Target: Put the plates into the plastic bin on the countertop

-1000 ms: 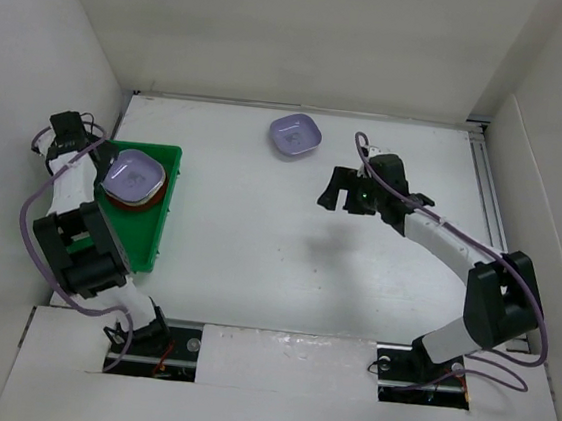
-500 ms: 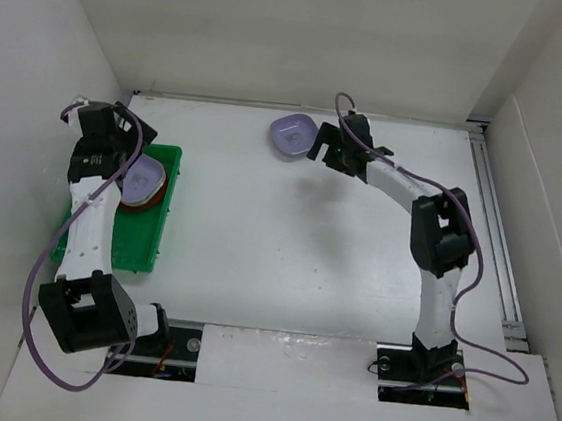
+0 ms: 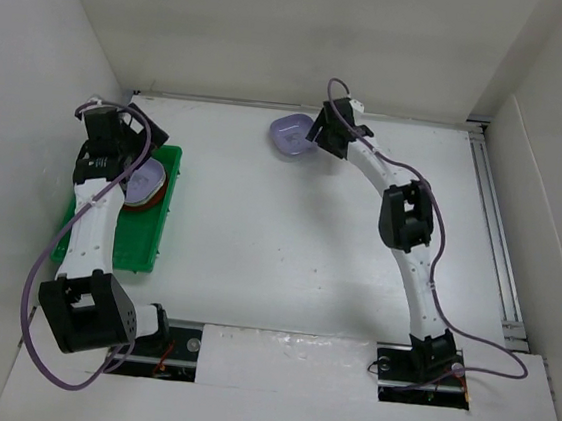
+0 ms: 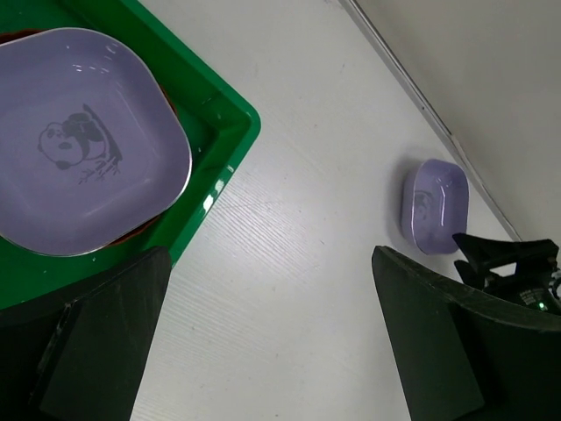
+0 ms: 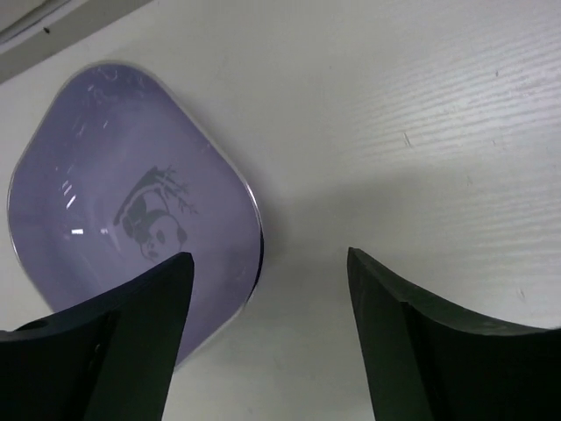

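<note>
The green plastic bin (image 3: 127, 240) lies at the left of the white countertop (image 3: 288, 241). In it a lilac dish (image 3: 143, 181) rests on a red-brown plate (image 3: 146, 202). My left gripper (image 3: 122, 144) hovers open and empty above the bin's far end; its wrist view shows the dish (image 4: 79, 149) and the bin wall (image 4: 223, 132). A second lilac dish (image 3: 291, 134) sits at the back. My right gripper (image 3: 321, 134) is open at its right edge. In the right wrist view (image 5: 267, 324) one finger is over the dish (image 5: 123, 210) and the other over bare countertop.
White walls bound the countertop at the back and both sides. A metal rail (image 3: 491, 223) runs along the right side. The right arm stretches far across the middle to the back. The second dish (image 4: 436, 203) lies close to the back wall.
My right arm has reached back and left until its open fingers came to the lilac dish's right edge. My left gripper has lifted off the bin's left side to above its far end.
</note>
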`<action>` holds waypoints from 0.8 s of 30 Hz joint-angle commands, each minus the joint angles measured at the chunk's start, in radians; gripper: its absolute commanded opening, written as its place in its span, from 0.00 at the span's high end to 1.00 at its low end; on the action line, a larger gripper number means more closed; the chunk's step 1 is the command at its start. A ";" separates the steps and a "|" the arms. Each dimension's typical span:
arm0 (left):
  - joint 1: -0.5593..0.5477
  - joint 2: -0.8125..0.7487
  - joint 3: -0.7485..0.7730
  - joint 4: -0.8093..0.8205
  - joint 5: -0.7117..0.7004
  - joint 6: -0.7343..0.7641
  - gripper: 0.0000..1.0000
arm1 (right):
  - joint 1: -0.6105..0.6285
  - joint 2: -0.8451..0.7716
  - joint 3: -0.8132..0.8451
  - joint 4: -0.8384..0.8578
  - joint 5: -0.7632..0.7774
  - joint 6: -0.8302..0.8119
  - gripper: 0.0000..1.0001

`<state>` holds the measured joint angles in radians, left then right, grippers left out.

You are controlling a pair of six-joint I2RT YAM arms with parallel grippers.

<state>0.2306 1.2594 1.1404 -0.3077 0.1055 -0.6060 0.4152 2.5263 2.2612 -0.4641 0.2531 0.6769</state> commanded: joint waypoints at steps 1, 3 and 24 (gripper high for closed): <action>-0.002 -0.031 -0.004 0.050 0.045 0.020 0.00 | -0.016 0.076 0.165 -0.117 0.009 -0.010 0.25; -0.002 -0.031 -0.004 0.041 0.054 0.029 0.00 | -0.026 0.104 0.201 -0.143 -0.020 -0.019 0.35; -0.847 0.219 0.145 -0.212 -0.360 0.101 0.00 | 0.111 -0.619 -0.792 0.181 0.043 -0.204 1.00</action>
<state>-0.5785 1.4719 1.2518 -0.4450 -0.1509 -0.5198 0.4767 2.0529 1.5990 -0.4023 0.2657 0.5320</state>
